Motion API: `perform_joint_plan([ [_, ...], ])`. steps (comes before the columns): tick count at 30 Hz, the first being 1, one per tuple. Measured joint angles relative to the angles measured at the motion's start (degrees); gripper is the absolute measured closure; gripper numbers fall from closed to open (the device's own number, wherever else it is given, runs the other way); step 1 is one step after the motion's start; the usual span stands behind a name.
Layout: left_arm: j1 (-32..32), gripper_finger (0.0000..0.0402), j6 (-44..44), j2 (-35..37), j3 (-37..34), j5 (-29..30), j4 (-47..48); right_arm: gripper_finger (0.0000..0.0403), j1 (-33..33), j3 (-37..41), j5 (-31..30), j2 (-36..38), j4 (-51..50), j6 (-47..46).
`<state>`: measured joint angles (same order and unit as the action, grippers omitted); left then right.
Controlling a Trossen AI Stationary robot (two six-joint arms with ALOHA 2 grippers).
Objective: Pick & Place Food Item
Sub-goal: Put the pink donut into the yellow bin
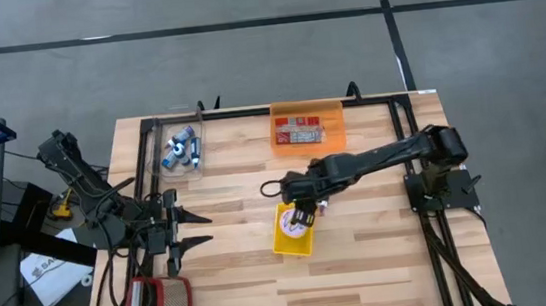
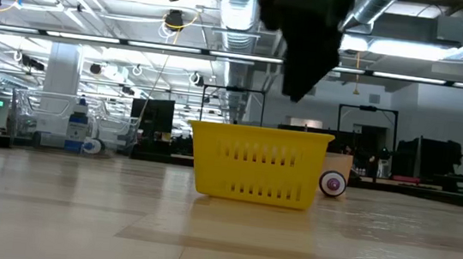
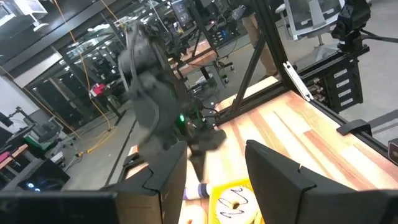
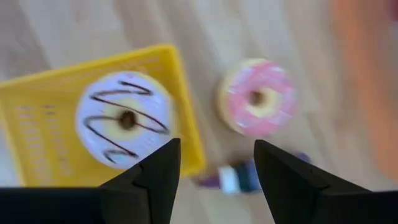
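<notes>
A yellow basket (image 1: 293,233) (image 2: 258,162) stands on the table's middle and holds a white-iced donut with dark drizzle (image 4: 127,118) (image 3: 231,200), lying flat on its floor. A pink-iced donut (image 4: 257,98) (image 2: 332,184) lies on the wood just beside the basket. My right gripper (image 4: 217,149) (image 1: 304,213) hangs open above the basket's edge, pointing steeply down, with nothing between its fingers. My left gripper (image 1: 207,230) (image 3: 214,162) waits open and level near the table's left side, pointing toward the basket.
A small blue and purple item (image 4: 239,177) lies by the basket. An orange bin (image 1: 306,128) with packaged food sits at the far middle, a clear tub (image 1: 180,150) of blue-white items at the far left, a red-rimmed wire basket (image 1: 157,305) at the near left. Black frame rails (image 1: 407,140) border the table.
</notes>
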<state>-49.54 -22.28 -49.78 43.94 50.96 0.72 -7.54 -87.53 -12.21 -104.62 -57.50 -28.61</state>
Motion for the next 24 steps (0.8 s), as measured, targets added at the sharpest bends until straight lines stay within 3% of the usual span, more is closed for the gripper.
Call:
perform_joint_plan([
  [4,0.0,0.0244,2.7,0.0,0.0,-0.1,4.1,0.0207,-2.0,1.3,-5.3,3.3,-4.4,-2.2],
  [9,0.2,0.0244,6.8,0.0,0.0,-0.1,8.9,0.0211,-3.7,7.5,-6.3,6.3,-4.0,-3.0],
  [17,2.1,0.0243,7.7,0.0,0.0,-0.1,8.5,0.022,3.6,17.3,-7.8,9.7,-1.4,-12.3],
  [24,3.6,0.0244,7.6,0.0,0.0,0.0,8.3,0.0226,9.5,18.1,-5.6,10.2,8.4,-1.4],
])
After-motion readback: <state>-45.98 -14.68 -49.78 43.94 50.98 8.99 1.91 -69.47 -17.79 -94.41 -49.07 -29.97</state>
